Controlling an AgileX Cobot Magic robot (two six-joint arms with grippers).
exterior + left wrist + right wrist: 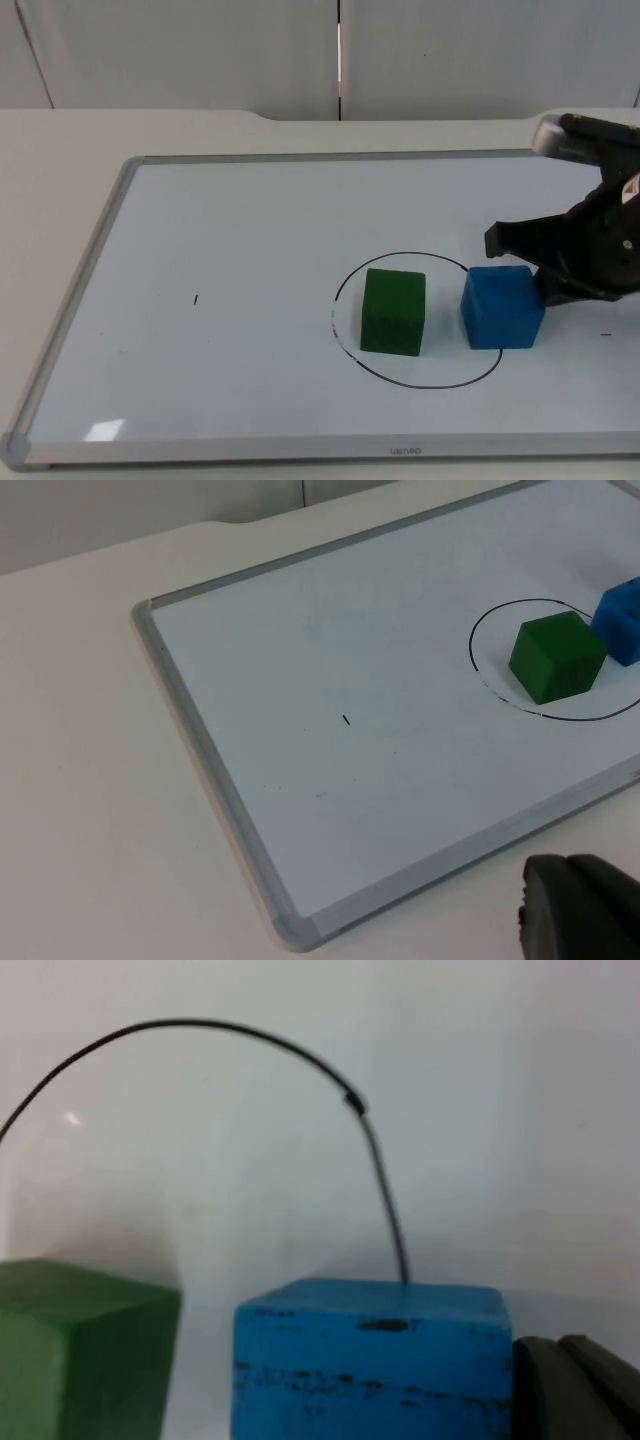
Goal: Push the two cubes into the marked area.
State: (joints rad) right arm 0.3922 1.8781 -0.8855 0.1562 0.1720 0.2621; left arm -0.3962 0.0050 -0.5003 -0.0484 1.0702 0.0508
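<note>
My right gripper, fully shut, nudges the blue cube across the drawn circle; the green cube sits inside, left arm waiting.

Green cube: matte, upright on one face, lying wholly inside the marked area, a black hand-drawn ring, toward its left side. Blue cube: upright, its paint scuffed with dark flecks on the side face, standing just right of the green cube with a narrow gap between them. It sits across the ring's right arc, partly inside, partly outside.
</note>
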